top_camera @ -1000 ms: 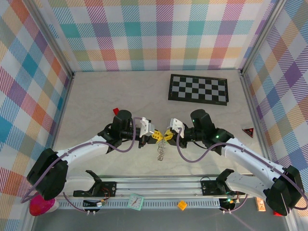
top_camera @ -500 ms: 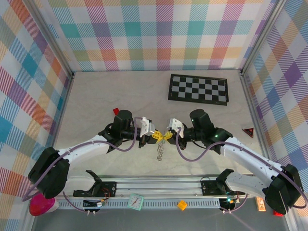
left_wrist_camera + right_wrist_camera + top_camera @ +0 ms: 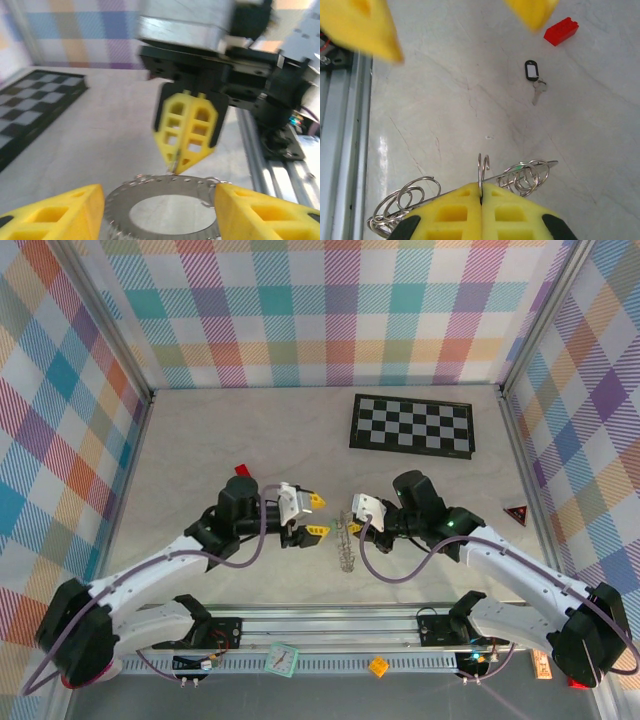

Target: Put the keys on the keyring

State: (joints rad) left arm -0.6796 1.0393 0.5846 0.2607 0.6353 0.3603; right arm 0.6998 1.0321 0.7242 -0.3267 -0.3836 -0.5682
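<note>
On the pale marbled desk (image 3: 200, 440), enclosed by pastel plaid walls, a checkerboard mat (image 3: 412, 424) lies far right. The black-headed key (image 3: 534, 75) lies flat near a red block (image 3: 561, 31), well apart from the ring. Both arms reach inward with elbows out, wrists facing at centre. Right tool (image 3: 481, 197): fingers together, clamped on the keyring (image 3: 165, 187), held off the desk. Left tool (image 3: 322, 517): fingers apart, short of the ring; no contact.

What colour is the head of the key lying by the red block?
Black with a white insert; the key shows best in the right wrist view.
</note>
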